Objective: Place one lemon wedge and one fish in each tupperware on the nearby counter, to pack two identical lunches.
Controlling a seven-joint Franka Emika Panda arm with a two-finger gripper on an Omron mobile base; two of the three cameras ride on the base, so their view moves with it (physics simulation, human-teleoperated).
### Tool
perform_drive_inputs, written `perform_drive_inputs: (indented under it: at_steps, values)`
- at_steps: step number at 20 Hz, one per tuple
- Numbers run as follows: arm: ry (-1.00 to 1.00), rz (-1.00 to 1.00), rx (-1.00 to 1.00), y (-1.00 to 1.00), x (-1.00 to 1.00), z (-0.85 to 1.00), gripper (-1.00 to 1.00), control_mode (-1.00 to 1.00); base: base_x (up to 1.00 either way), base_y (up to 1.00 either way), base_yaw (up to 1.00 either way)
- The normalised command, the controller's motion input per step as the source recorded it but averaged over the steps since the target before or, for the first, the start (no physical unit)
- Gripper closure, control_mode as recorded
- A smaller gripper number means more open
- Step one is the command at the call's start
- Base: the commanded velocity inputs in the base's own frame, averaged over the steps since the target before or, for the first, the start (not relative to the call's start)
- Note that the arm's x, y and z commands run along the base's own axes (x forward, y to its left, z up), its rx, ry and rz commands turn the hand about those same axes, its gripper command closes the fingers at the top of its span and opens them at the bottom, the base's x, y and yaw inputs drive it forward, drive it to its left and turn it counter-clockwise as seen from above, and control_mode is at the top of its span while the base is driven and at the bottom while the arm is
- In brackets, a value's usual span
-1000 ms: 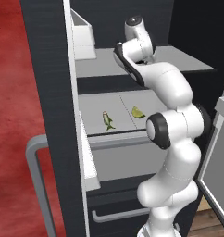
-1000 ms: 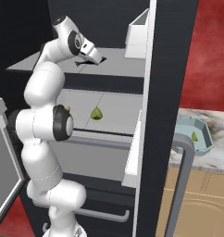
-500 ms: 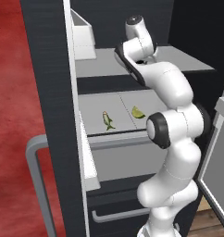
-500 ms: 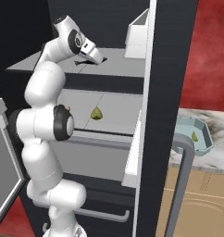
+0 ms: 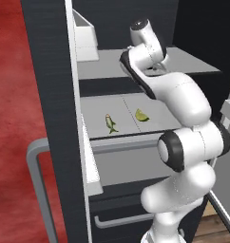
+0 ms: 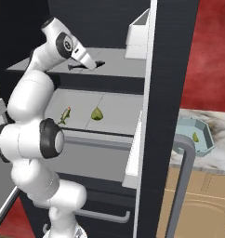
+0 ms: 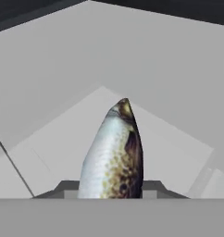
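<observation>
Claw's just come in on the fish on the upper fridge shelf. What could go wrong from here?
1. The claw seems to hold the upper fish around its middle; both ends stick out, so it might pivot or slip on the lift.
2. The fridge door stands between the shelf and the blue tupperware; the carry could clip it.
3. That tupperware already has a lemon wedge; a hard drop might knock it.

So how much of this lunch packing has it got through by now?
One lemon wedge already lies in the blue tray on the counter. Right now the claw is closed on a fish on the upper fridge shelf. Another fish and another lemon wedge wait on the shelf below. No fish looks packed yet, and I can't see the second tray.
</observation>
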Motion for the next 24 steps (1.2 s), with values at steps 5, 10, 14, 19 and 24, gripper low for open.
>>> perform_drive_inputs:
  at_steps: [5, 10, 14, 19, 24]
  values:
    - [-0.12, 0.0, 0.0, -0.11, -1.0, -0.01, 1.0, -1.0, 0.0, 0.0, 0.0]
    - [-0.16, 0.14, 0.04, -0.39, -1.0, 0.14, 1.0, -1.0, 0.0, 0.0, 0.0]
    - [-0.1, 0.39, 0.04, -0.26, -1.0, 0.01, 1.0, -1.0, 0.0, 0.0, 0.0]
    - [-0.01, 0.55, 0.0, 0.07, -0.98, 0.0, 1.0, -1.0, 0.0, 0.0, 0.0]
    - [0.01, 0.56, -0.04, 0.37, -0.74, 0.0, 1.0, -1.0, 0.0, 0.0, 0.0]
